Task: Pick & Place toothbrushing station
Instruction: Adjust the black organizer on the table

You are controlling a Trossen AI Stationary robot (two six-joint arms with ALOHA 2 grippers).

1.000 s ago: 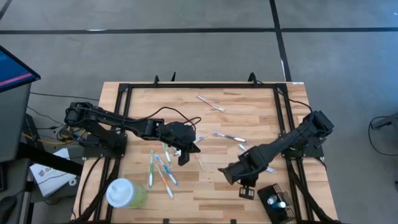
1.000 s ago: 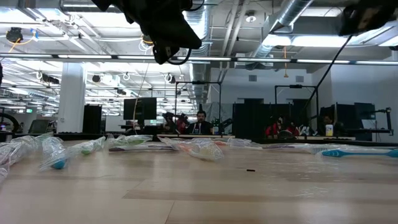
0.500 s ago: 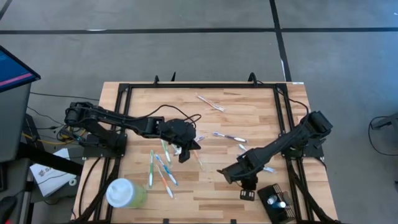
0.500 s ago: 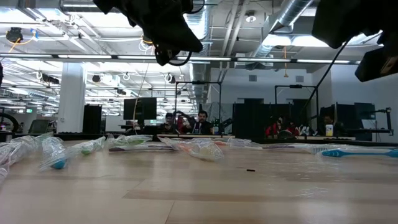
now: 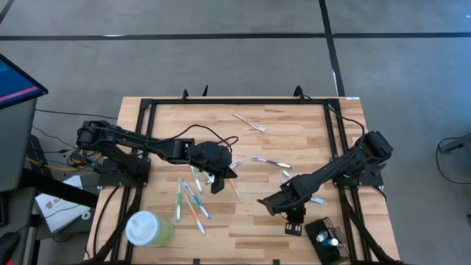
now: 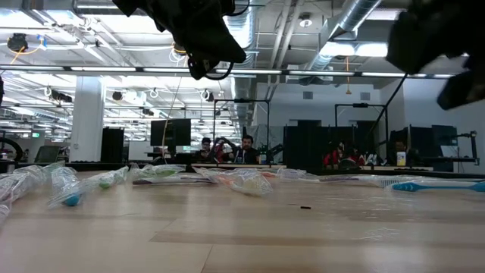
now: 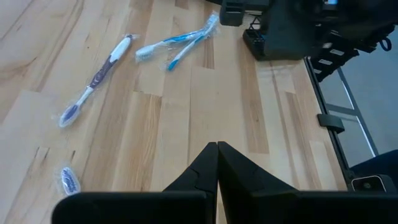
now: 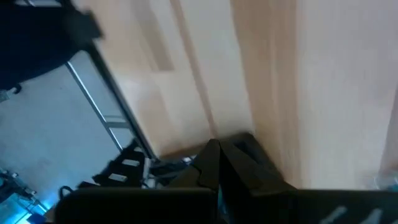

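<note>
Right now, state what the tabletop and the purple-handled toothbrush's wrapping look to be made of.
Tabletop: looks like light wood, jointed planks with visible grain, smooth low-sheen finish. Purple-handled toothbrush: its wrapping looks like thin clear plastic film, crinkled edges and glints, the brush visible through it; likely, not certain.

Grey floor (image 5: 221, 59), ducts (image 6: 356, 19), probably desks (image 6: 250, 163)

no readable text, labels, brands or numbers anywhere in view.
</note>
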